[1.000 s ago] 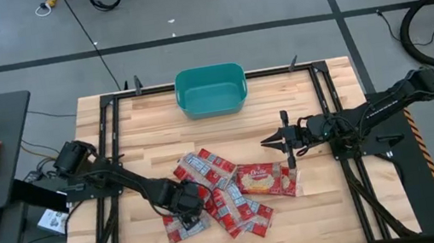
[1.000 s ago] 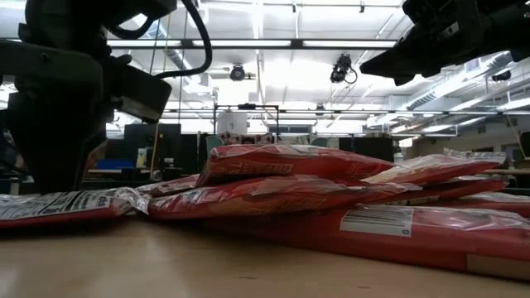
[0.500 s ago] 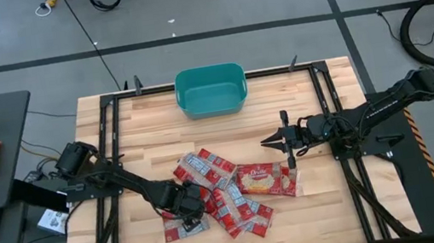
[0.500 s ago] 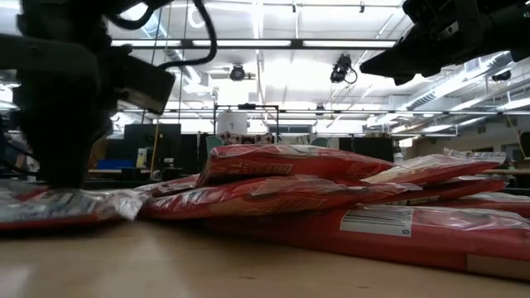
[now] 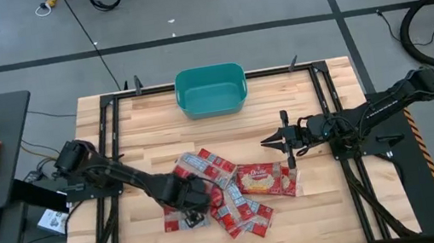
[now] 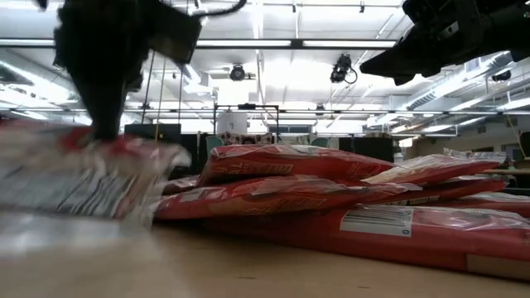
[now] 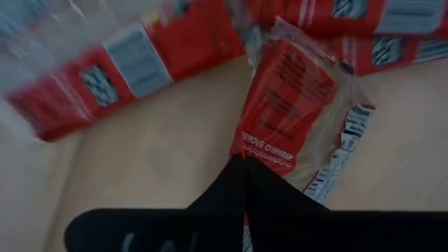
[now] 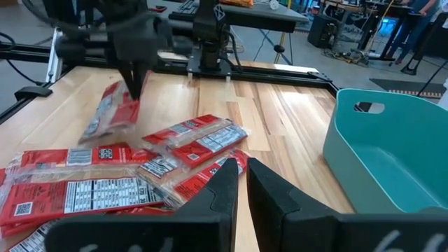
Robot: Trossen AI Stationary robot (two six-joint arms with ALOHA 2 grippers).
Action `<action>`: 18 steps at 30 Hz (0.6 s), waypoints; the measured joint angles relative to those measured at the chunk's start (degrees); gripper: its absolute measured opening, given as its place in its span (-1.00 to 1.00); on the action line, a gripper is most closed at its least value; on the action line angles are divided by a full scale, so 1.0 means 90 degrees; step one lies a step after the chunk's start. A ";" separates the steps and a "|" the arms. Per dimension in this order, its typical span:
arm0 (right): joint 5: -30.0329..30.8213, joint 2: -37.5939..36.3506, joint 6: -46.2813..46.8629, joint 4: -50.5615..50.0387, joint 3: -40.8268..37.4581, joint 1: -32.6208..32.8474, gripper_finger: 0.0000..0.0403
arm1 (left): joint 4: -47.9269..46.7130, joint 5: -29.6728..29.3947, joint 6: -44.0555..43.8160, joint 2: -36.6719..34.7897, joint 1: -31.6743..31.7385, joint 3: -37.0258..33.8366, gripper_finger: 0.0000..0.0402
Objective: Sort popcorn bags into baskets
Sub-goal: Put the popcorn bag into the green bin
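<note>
We judge the sorting barely begun: the teal basket looks empty, well beyond our left gripper, which is clamped on one popcorn bag lifted off the bench. The other bags lie heaped just beside it, and our right gripper hovers nearly shut, holding nothing.

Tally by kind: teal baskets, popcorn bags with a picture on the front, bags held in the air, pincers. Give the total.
Teal baskets: 1
Picture-front popcorn bags: 1
Held bags: 1
Pincers: 2, the left pincer and the right pincer
Total: 5
</note>
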 joint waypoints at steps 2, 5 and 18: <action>0.0000 0.0000 0.0004 0.0007 0.0000 0.0000 -0.82 | -0.0236 0.0005 0.0200 -0.0005 0.0063 0.0294 -1.00; 0.0000 0.0000 0.0004 0.0007 0.0000 0.0000 -0.82 | -0.0420 -0.0132 0.0502 -0.0012 0.0153 0.0644 -1.00; 0.0000 0.0000 -0.0005 0.0003 0.0000 0.0000 -0.82 | -0.0001 -0.1661 0.1797 0.0126 0.0933 0.0718 -1.00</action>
